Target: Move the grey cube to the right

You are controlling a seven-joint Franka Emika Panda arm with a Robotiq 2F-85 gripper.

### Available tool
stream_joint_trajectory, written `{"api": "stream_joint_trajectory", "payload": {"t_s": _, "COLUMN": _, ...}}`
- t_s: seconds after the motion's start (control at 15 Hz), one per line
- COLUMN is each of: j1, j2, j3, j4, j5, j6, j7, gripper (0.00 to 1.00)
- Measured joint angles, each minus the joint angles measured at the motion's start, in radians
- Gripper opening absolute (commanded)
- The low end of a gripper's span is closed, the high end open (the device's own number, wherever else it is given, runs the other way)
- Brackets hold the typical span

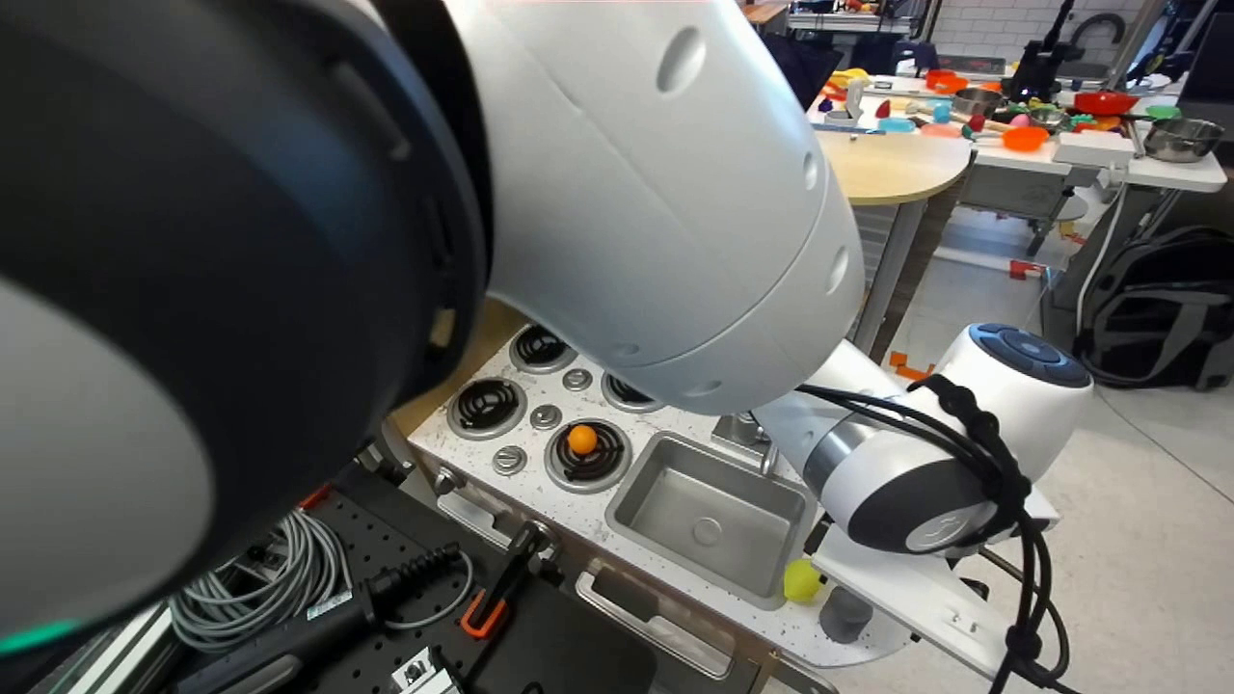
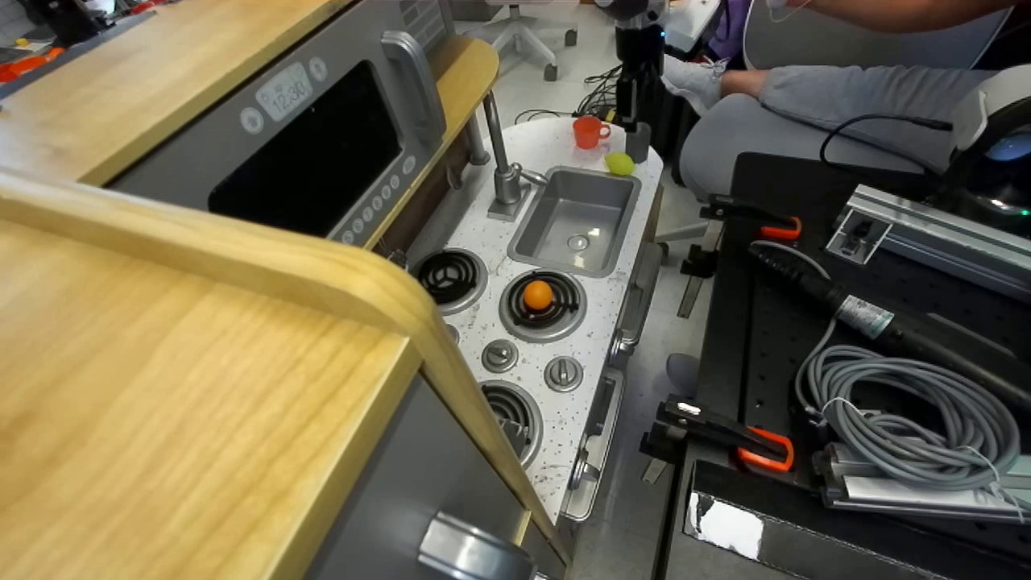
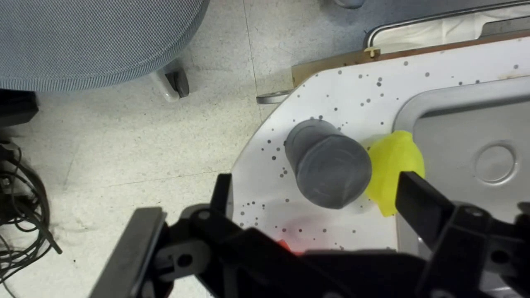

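Wrist view: tool (image 3: 315, 186) is standing w/ fingers (image 3: 422, 207) well apart, gripping nothing that shows; grey cube (image 3: 329, 165), looking rounded here, is standing upright ahead, in line w/ the gap. Contact: can't tell.

Loc.: the cube is sitting at the rounded corner of the surface (image 3: 352, 91), betw. front & end edges; a yellow-green lemon (image 3: 393, 165) is lying just beside it, toward the sink (image 3: 418, 101).

Status (judged): no grasp is showing, so grip, shift right & release are prob. pending. Start pos. isn't showing, so a completed release isn't being ruled out. If "right" is meaning the end edge, spare room is looking slim.

Surface/room: both exterior views are showing an orange ball (image 1: 582, 440) resting on a burner (image 1: 590, 470) near the front edge. An exterior view is showing a red cup (image 2: 587, 133) near the end edge & a seated person (image 2: 846, 97) beyond the front corner. Bkgd., an exterior view: a cluttered table (image 1: 1171, 173) is standing across the room, w/ a backpack (image 1: 1162, 308) nearby.
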Motion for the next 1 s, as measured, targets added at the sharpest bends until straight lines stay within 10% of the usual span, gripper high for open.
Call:
{"api": "stream_joint_trajectory", "payload": {"t_s": 0.33, "j1": 0.000, "j2": 0.063, "j3": 0.002, "j4": 0.041, "j5": 0.000, "j6": 0.000, "j7": 0.000, "gripper": 1.00}}
{"api": "stream_joint_trajectory", "payload": {"t_s": 1.0, "j1": 0.001, "j2": 0.102, "j3": 0.007, "j4": 0.116, "j5": -0.001, "j6": 0.000, "j7": 0.008, "gripper": 0.16}}
